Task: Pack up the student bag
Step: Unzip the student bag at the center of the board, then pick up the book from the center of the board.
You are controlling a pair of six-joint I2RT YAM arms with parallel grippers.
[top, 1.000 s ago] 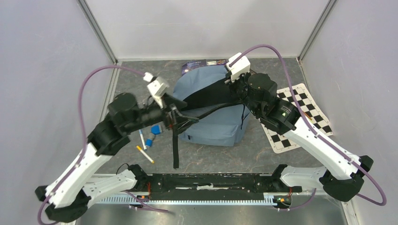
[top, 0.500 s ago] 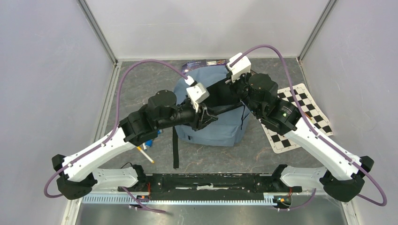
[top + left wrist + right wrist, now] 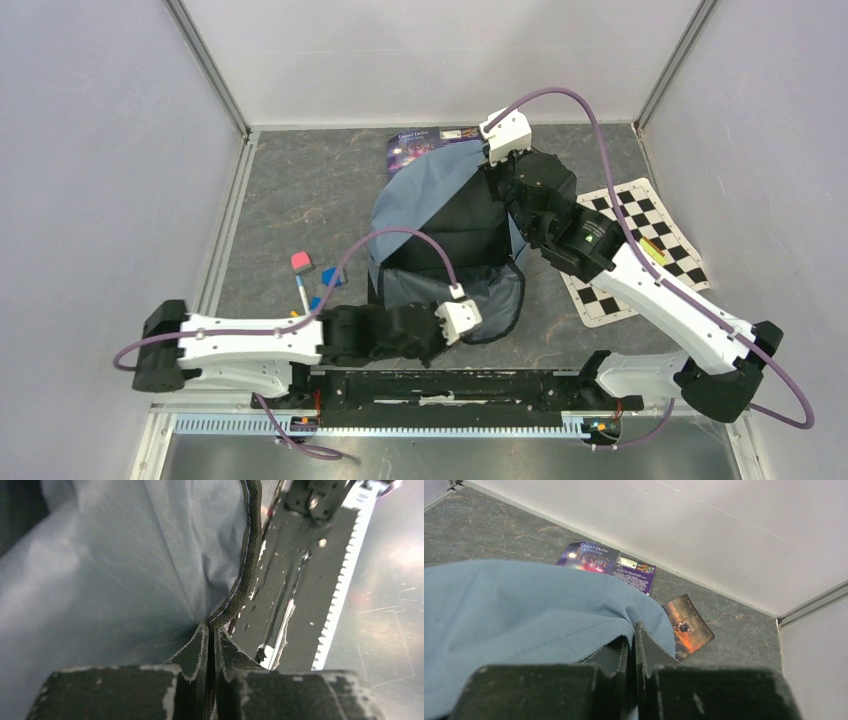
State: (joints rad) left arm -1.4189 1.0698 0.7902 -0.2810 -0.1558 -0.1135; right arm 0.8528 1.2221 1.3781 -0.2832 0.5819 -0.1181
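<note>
You can read "Daniel Defoe" atop the purple book cover (image 3: pixel 596 557), larger title beneath clear of the student bag (image 3: pixel 524 605), remaining print too small.

Bright, even light; soft shadows; wrist views blurry up close.

place: robotics lab test cell
enclosure: plain white wall panels (image 3: pixel 430 60) on three sides, aluminium corner posts (image 3: pixel 207 65) at the seams
rig: two white-and-black arms (image 3: pixel 250 340) bolted to a black base bar (image 3: pixel 450 385) at the near edge — purple cables (image 3: pixel 560 95) loop off the wrists
surface: grey stone-look table (image 3: pixel 300 190), toothed metal rail (image 3: pixel 400 425) along the front
marker: checkerboard sheet (image 3: pixel 600 300) lying flat on the right — usual lab item
</note>
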